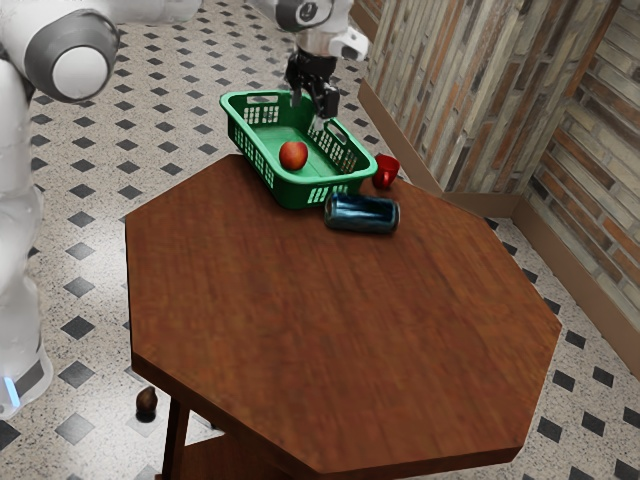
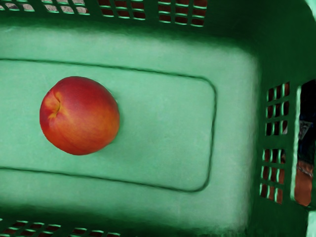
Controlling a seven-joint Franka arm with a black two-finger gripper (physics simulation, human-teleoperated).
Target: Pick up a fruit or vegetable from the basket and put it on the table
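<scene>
Hovering above the basket [image 1: 272, 163], at the end away from the can [image 1: 362, 213], with the hand [image 1: 312, 103] spread and pinching nothing. Lying inside the basket is the peach [image 2: 80, 115], resting on the floor of it, nearer the can end and standing clear of the walls. Probably weighing little, feeling firm with a slight give, and bruising under too hard a squeeze. Likely sliding or rolling on such smooth skin if being nudged off centre. So calling for a hold across the fullest part of the peach, on opposite sides, at or just below the widest line, with light, even pressure; pinching higher up is risking a slip. Probably needing a move along the basket first, then a straight descent clearing the rim, before lifting out and setting down gently on the surface [image 1: 340, 330] beside the basket. Looking round and plump, showing deep red over one side, warming to orange on the other, and turning yellowish around the small dimple at the stem end. Appearing smooth all over, showing no leaf, and standing out brightly against the basket's green.
</scene>
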